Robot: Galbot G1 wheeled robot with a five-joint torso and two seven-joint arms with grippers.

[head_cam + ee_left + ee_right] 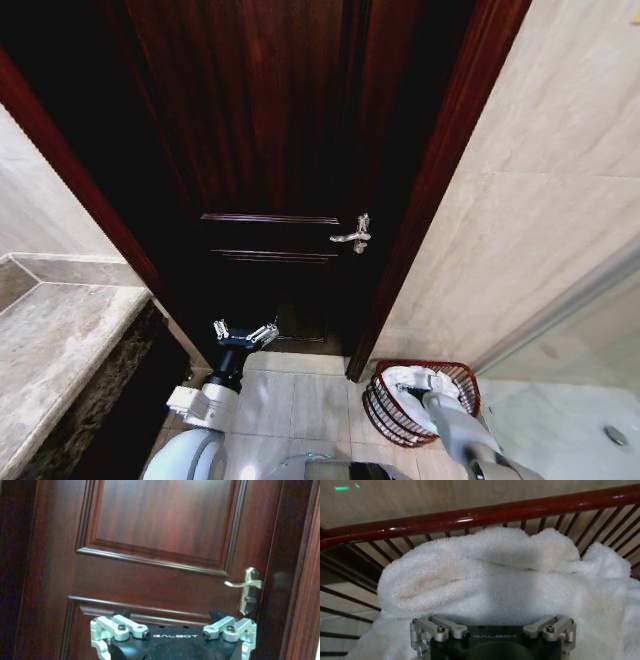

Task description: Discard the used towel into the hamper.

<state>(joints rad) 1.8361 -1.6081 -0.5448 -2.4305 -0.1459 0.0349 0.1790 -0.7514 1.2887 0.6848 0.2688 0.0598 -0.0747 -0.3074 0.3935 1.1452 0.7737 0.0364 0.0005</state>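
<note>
Towel (500, 581) fills the hamper (377, 400) on the floor by the door frame, below the right gripper (428, 382) fingers, which are spread wide open. Left gripper (245, 333) hangs spread apart before the door (165, 536).

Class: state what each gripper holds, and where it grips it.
Left gripper: nothing. Right gripper, over the towel in the hamper: nothing.
</note>
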